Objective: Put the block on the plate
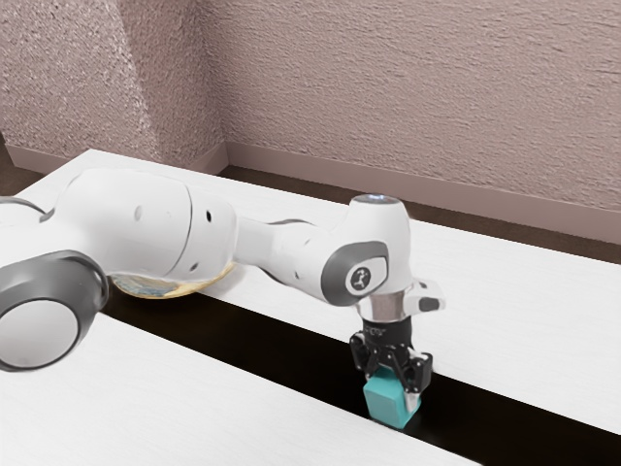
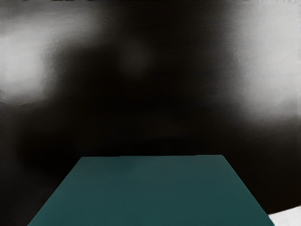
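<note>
The block (image 1: 390, 400), a teal cube with flat, smooth faces and crisp edges, is seen directly below the black gripper (image 1: 396, 384) in the exterior view, over the black band (image 1: 277, 361) that is laid out lengthwise along the white table (image 1: 146, 393). Whether the block is grasped by the hand or merely enclosed by it cannot be told, nor can it be told whether the band is touched by the block's underside. In the wrist view, the block's plain, darkened teal face is shown as a broad trapezoid, with soft, pale, blurred patches spread over the black beyond it. The round plate (image 1: 155, 288), with a curved rim and a surface patterned in yellow and blue, is partly hidden by the glossy white and grey arm (image 1: 146, 228) and is set well apart from the block. The table is backed by a rough, pinkish plastered wall (image 1: 408, 97), edged below with a smooth skirting board (image 1: 408, 194).
</note>
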